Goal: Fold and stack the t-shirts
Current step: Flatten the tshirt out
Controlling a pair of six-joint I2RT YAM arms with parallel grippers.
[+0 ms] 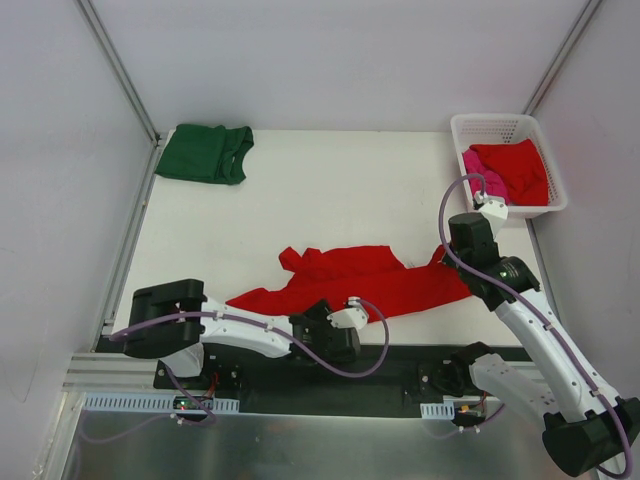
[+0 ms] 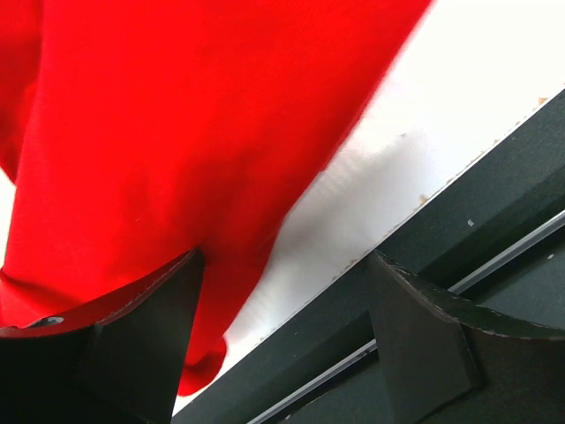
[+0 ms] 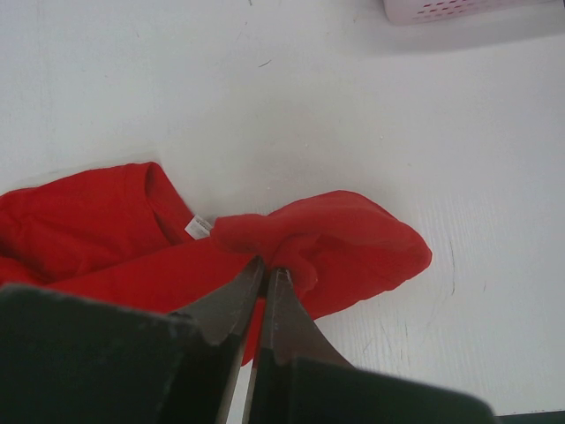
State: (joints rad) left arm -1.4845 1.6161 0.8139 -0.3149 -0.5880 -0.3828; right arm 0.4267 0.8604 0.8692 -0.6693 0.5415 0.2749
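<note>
**Flattening the red shirt, with one shirt done and two to come**

Judging by how things lie, we are early in the job. The green shirt (image 1: pixel 205 153) sits folded at the far left corner of the table (image 1: pixel 330 190), so that one looks finished and marks where the stack should grow. The red shirt (image 1: pixel 350 280) lies crumpled across the near middle of the table, not yet flat and not yet folded.

Our right pincer (image 3: pixel 265 265) is closed tight, with a bunched fold of the red shirt nipped at its tips, close to the collar label at the shirt's right end. Our left pincer (image 2: pixel 282 265) is wide open over the near hem, right by the table's front edge. One finger sits above the cloth, and nothing is held.

A second red shirt (image 1: pixel 520 168) and a pink shirt (image 1: pixel 478 165) lie heaped in the basket (image 1: pixel 480 122) at the far right. By our reckoning, spreading, folding and stacking this red one comes first, then both of those.
</note>
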